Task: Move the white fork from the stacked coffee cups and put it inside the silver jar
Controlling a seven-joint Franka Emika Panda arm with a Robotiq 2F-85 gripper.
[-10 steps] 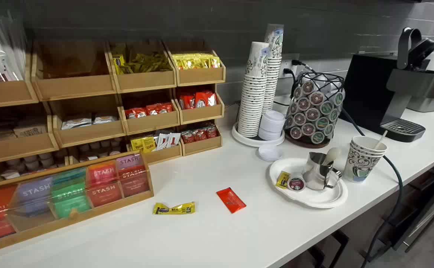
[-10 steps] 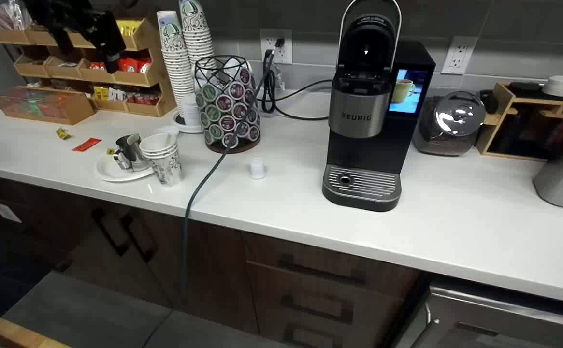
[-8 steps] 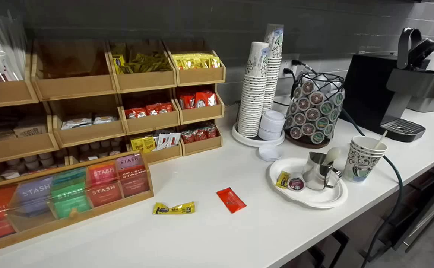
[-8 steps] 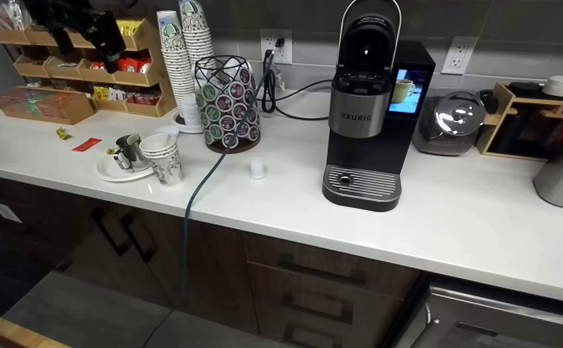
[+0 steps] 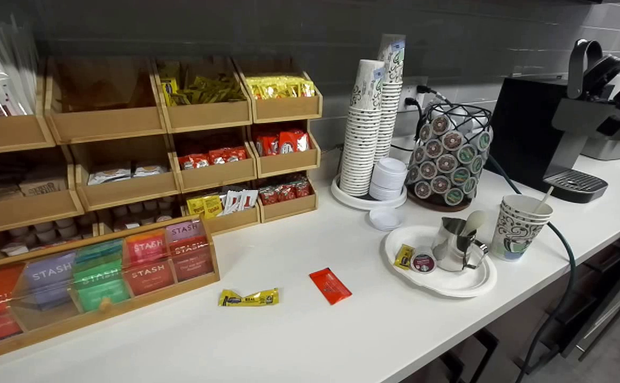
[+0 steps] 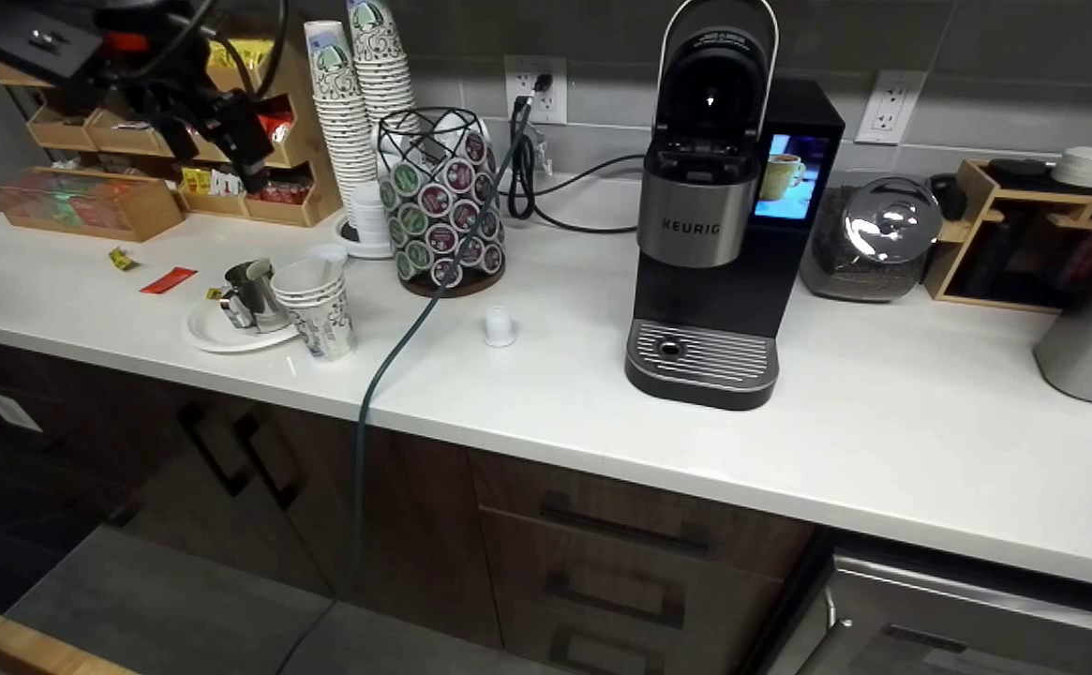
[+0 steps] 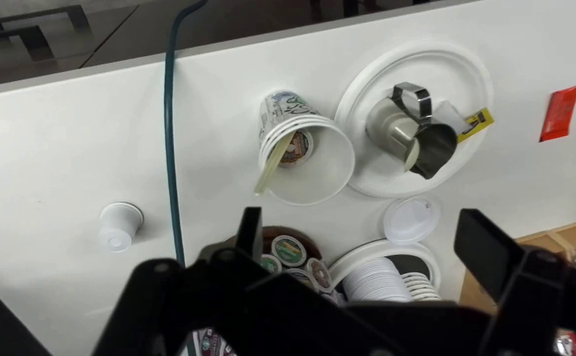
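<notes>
The thin pale white fork (image 7: 273, 165) leans in the stacked coffee cups (image 7: 288, 109), its end sticking out over the rim. In an exterior view the fork (image 5: 545, 199) rises from the upright cups (image 5: 520, 231); its lower part is hidden inside. The silver jar (image 5: 451, 252) stands beside them on a white plate, with a pale spoon (image 5: 474, 222) in it; the jar also shows in the wrist view (image 7: 391, 118). My gripper (image 7: 360, 215) is open and empty, jaws wide apart. In an exterior view it hangs (image 6: 219, 165) above the counter, higher than the jar and cups.
The white plate (image 5: 469, 287) also holds a pod and a yellow packet. A pod carousel (image 6: 442, 202), tall cup towers (image 6: 344, 122) and a loose lid (image 7: 411, 220) stand behind. A dark green cable (image 7: 170, 133) runs past the cups. A coffee machine (image 6: 695, 225) stands further along.
My gripper has moved lower and a little to the right in an exterior view, with more of the arm showing. A dark part of it has entered at another view's right edge. The objects have not moved.
</notes>
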